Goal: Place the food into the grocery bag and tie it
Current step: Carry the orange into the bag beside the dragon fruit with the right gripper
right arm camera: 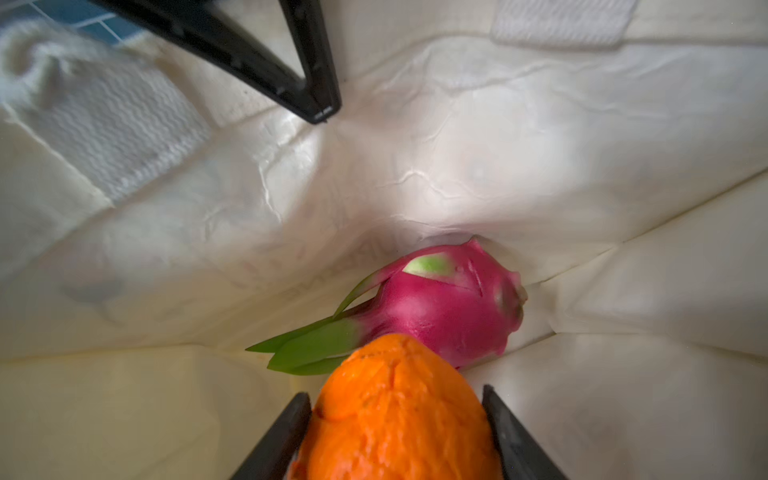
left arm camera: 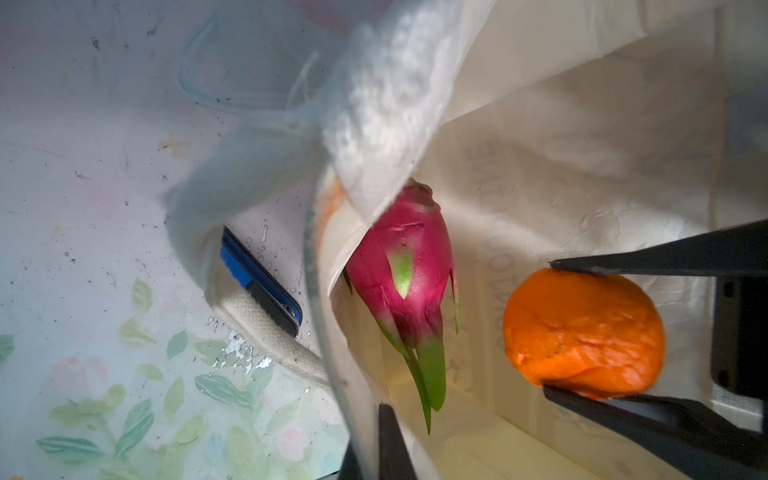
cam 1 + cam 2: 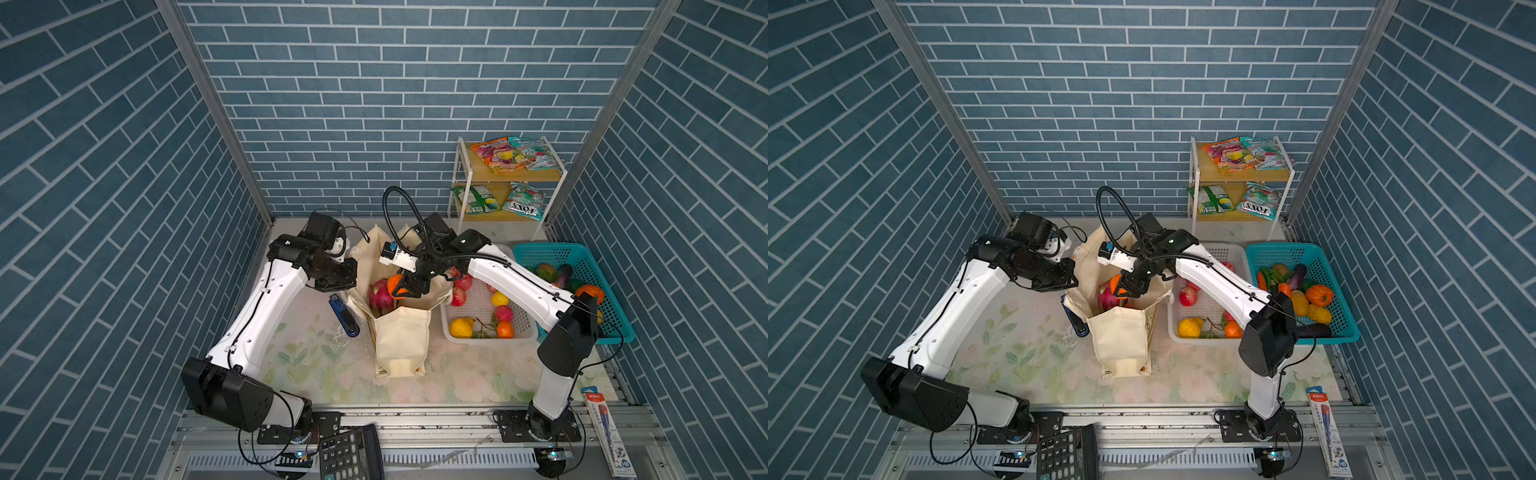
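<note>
The cream grocery bag (image 3: 401, 340) (image 3: 1121, 336) stands open mid-table. A magenta dragon fruit (image 3: 379, 297) (image 2: 401, 282) (image 1: 453, 307) lies inside it. My right gripper (image 3: 402, 291) (image 1: 397, 392) hangs in the bag's mouth, shut on a round orange fruit (image 3: 394, 284) (image 2: 582, 332) (image 1: 399, 415), just above the dragon fruit. My left gripper (image 2: 372, 440) is shut on the bag's left rim and holds it open; in both top views its wrist hides its fingers. An orange-pink snack packet (image 3: 496, 156) and a teal one (image 3: 534, 151) lie on the rack's top shelf.
A white basket (image 3: 490, 340) of fruit and a teal basket (image 3: 540, 253) of vegetables stand right of the bag. The shelf rack (image 3: 457, 183) is at the back right. A blue stapler (image 3: 343, 313) lies left of the bag. A calculator (image 3: 349, 455) and a pen box (image 3: 609, 436) lie at the front.
</note>
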Tool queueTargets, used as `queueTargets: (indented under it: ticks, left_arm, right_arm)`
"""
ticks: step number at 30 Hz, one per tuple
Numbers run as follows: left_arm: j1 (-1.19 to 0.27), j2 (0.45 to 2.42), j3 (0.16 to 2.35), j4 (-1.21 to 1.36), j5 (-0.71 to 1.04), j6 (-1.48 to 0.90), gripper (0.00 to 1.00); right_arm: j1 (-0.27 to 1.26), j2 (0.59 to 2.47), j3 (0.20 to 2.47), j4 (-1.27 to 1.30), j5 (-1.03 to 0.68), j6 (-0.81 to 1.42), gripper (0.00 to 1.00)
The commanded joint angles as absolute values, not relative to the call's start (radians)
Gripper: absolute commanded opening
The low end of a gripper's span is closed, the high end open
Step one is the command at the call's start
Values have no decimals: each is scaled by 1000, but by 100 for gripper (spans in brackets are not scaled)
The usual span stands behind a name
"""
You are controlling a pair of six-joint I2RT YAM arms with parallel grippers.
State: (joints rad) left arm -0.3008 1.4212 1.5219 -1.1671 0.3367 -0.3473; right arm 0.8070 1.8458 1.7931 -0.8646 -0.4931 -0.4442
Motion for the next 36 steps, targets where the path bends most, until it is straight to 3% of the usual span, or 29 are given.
queueTargets:
  ticks: [1,25,35,36]
  left_arm:
    - [-308,1427,1557,-1192,323,-322,2]
    - [-308,1401,1573,-1190,321,-314,3]
    - [-308,1402,1582,-1190,322,-310,2]
    - [-307,1402,1582,-1189,321,-310,2]
  right_arm:
    - [822,1880,1829,-930,-517,-509,18]
    - [858,1996,1729,-878,-472,-518,28]
    - [873,2028,1682,-861,-408,-523,41]
    - [875,2028,1679,-863,-407,-522,50]
